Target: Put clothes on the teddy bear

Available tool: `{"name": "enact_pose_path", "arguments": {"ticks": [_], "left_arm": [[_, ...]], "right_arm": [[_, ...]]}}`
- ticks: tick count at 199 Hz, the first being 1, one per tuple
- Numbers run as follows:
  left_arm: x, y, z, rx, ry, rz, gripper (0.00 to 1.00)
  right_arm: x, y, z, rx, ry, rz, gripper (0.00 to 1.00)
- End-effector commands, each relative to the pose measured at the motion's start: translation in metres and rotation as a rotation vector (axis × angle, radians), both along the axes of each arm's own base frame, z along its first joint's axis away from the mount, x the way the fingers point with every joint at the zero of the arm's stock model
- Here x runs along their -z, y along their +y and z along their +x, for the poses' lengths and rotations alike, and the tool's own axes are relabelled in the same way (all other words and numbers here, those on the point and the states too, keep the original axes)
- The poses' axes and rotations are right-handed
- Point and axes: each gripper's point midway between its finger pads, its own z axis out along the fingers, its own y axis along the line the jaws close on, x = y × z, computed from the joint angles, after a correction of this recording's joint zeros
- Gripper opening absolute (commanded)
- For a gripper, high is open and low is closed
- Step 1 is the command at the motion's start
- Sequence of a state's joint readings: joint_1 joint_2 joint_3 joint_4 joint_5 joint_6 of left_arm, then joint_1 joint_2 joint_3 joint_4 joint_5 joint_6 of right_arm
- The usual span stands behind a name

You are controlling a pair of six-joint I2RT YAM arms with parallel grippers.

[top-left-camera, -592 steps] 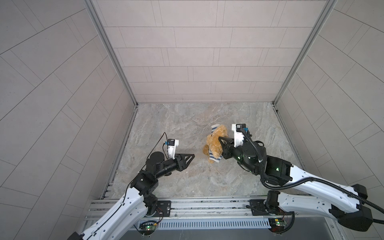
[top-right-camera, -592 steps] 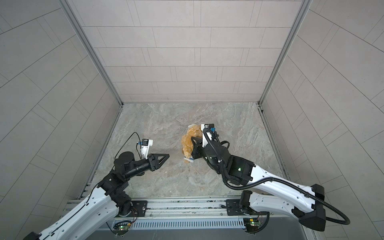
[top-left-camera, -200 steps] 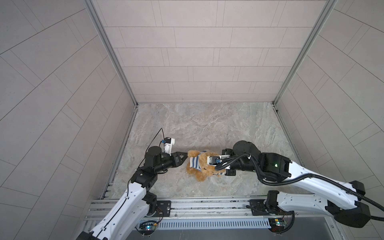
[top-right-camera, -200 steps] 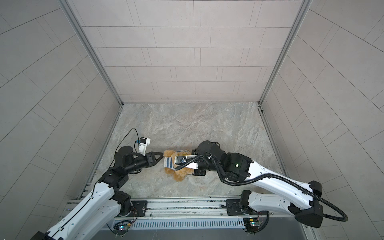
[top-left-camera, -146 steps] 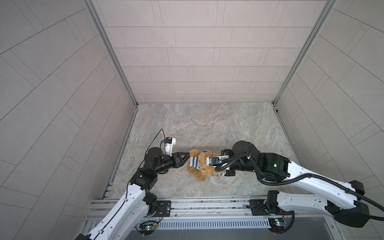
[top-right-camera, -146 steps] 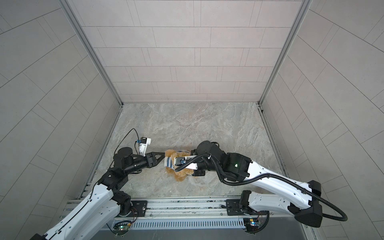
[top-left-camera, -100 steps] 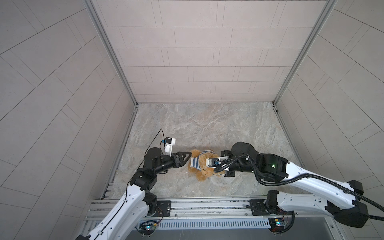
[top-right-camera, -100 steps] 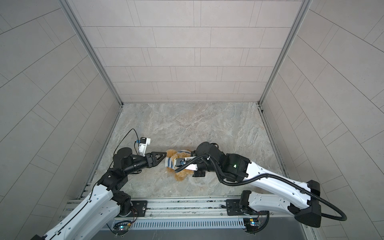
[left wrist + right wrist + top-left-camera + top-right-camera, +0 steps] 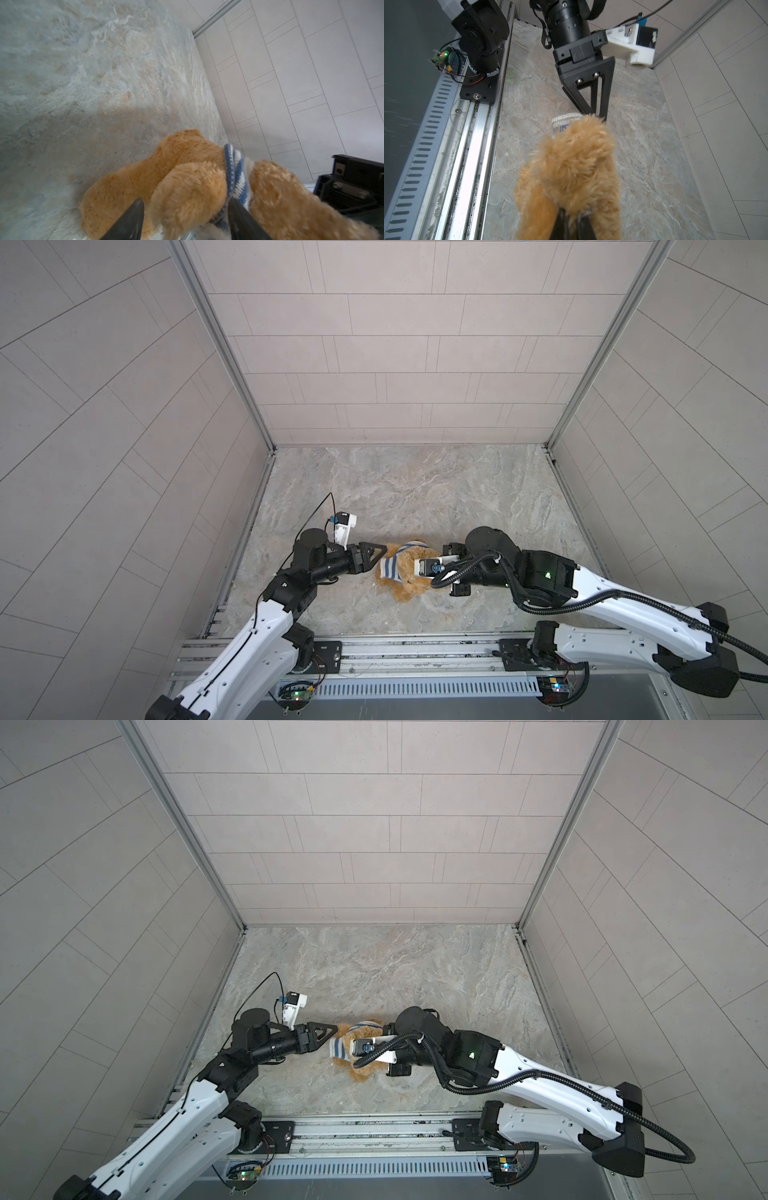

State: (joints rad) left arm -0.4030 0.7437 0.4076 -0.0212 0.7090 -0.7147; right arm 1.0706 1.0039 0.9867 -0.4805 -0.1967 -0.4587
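The teddy bear (image 9: 409,578) (image 9: 365,1065) is golden-brown and fluffy and lies low over the marble floor between my two arms. A blue-and-white striped shirt (image 9: 388,566) (image 9: 234,176) is bunched round its body on the side facing my left arm. My left gripper (image 9: 380,558) (image 9: 185,209) is open, its fingers (image 9: 133,218) either side of a furry limb, one finger against the shirt's edge. My right gripper (image 9: 571,216) is shut on the bear's fur (image 9: 571,166) at the opposite end. In both top views the wrist camera hides its fingertips.
An aluminium rail (image 9: 395,651) (image 9: 467,145) runs along the front edge of the floor, with both arm bases on it. Tiled walls (image 9: 374,364) close in the back and both sides. The marble floor (image 9: 415,489) stretches behind the bear.
My left gripper's jaws have drawn closer together from wider apart. The bear and my right arm have barely shifted in the last second.
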Motion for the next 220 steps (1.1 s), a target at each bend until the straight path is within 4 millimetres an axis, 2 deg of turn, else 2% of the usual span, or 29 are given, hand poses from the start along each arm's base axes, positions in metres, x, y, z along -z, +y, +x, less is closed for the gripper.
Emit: {"name": "enact_pose_path", "arguments": {"ticks": [1,18,52,68,83,115,149,165,186,220], "left_arm": [[-0.015,-0.011,0.001,0.041,-0.043,0.003,0.64],[-0.013,-0.019,-0.001,0.062,-0.035,-0.005,0.55],[-0.020,-0.019,0.000,0.048,-0.057,-0.044,0.20],[-0.027,-0.017,0.002,0.029,-0.079,-0.047,0.07],[-0.032,-0.010,0.006,-0.011,-0.096,-0.033,0.00],[-0.046,0.004,0.017,-0.098,-0.123,-0.033,0.00],[-0.046,0.020,0.024,-0.184,-0.138,0.045,0.00],[-0.047,0.022,0.026,-0.209,-0.145,0.045,0.00],[-0.044,0.020,0.027,-0.209,-0.146,0.034,0.00],[-0.036,0.017,0.025,-0.196,-0.133,0.035,0.00]], "right_arm": [[-0.014,0.003,-0.004,-0.031,-0.016,0.060,0.00],[-0.012,0.004,-0.005,-0.033,-0.007,0.063,0.00],[-0.008,0.002,-0.001,-0.011,-0.002,0.072,0.00],[-0.008,-0.001,0.002,0.013,-0.009,0.086,0.11],[-0.009,-0.005,0.008,0.052,-0.015,0.106,0.21],[-0.006,-0.021,0.027,0.195,0.021,0.135,0.31],[-0.008,-0.028,0.031,0.286,0.088,0.186,0.39],[-0.004,-0.024,0.029,0.305,0.120,0.195,0.42],[0.009,-0.017,0.032,0.348,0.108,0.124,0.48],[0.014,0.005,0.043,0.385,0.124,0.147,0.51]]}}
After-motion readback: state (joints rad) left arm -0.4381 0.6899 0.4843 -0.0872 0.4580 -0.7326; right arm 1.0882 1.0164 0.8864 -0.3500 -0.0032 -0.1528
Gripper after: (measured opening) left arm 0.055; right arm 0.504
